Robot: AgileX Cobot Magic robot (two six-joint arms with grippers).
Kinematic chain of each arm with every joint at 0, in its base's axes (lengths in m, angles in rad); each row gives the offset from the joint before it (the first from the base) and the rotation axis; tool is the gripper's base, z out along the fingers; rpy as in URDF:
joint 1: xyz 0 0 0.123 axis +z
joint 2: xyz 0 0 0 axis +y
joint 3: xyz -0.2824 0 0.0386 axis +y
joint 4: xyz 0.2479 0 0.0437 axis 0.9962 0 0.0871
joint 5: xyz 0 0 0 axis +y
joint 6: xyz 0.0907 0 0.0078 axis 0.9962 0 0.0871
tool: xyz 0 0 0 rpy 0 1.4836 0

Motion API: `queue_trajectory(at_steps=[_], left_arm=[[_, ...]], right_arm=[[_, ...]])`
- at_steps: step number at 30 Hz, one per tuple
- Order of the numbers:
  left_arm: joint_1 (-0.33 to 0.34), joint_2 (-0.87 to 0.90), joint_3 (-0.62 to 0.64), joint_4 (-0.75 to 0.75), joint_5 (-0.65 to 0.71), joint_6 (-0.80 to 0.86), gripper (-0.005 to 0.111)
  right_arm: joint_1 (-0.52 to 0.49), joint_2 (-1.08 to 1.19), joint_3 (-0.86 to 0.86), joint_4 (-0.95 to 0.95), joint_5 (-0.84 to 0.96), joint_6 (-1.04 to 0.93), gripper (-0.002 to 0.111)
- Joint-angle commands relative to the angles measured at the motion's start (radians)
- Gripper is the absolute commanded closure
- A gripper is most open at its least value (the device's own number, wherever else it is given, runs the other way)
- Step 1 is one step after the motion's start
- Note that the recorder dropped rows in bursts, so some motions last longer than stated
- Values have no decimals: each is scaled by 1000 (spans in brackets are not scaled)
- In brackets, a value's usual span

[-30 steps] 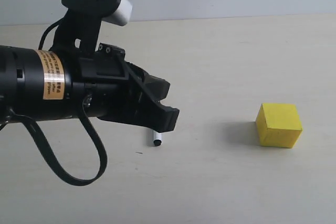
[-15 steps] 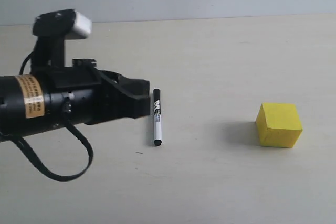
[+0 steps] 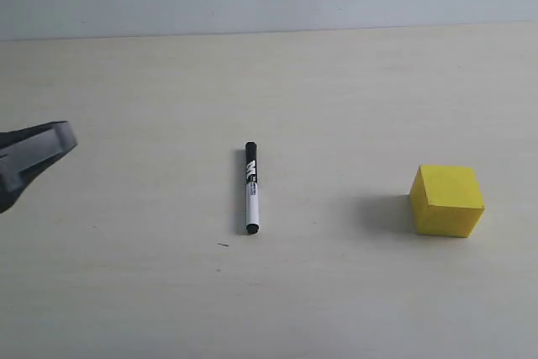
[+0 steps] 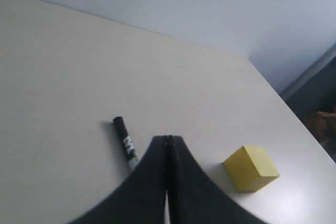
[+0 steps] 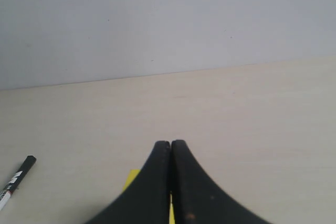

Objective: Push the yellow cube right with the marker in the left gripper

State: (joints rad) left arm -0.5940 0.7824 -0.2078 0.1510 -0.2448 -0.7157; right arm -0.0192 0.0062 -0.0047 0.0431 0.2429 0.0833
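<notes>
Black-and-white marker [image 3: 250, 187], bright yellow cube [image 3: 447, 200], black hand [image 4: 168, 140]

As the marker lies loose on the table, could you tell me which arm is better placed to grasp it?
Left: the left pincer, shut, points near the marker; the right pincer is nearer the yellow cube.

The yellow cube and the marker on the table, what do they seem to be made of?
The yellow cube: possibly painted wood or dense foam. Its faces look matte and even, with sharp edges and no glare, so the look leaves it open. The marker: most likely smooth plastic, judging by its uniform black half with crisp white printed lettering and its clean white barrel.
</notes>
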Motion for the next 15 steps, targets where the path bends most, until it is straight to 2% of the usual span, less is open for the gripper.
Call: queue_trajectory(at_steps=[1, 5, 8, 11, 15], left_arm=[[93, -195, 108, 19, 43, -22, 107], [184, -361, 201, 34, 45, 27, 107], [240, -453, 208, 34, 64, 35, 107], [259, -496, 208, 34, 151, 35, 107], [264, -502, 208, 45, 161, 58, 107]], right_arm=[[-5, -6, 5, -4, -4, -3, 108], [-5, -6, 5, -4, -4, -3, 108], [-5, -6, 5, -4, -4, -3, 108], [-5, -6, 5, -4, -4, -3, 108], [-5, -6, 5, -4, -4, -3, 108]])
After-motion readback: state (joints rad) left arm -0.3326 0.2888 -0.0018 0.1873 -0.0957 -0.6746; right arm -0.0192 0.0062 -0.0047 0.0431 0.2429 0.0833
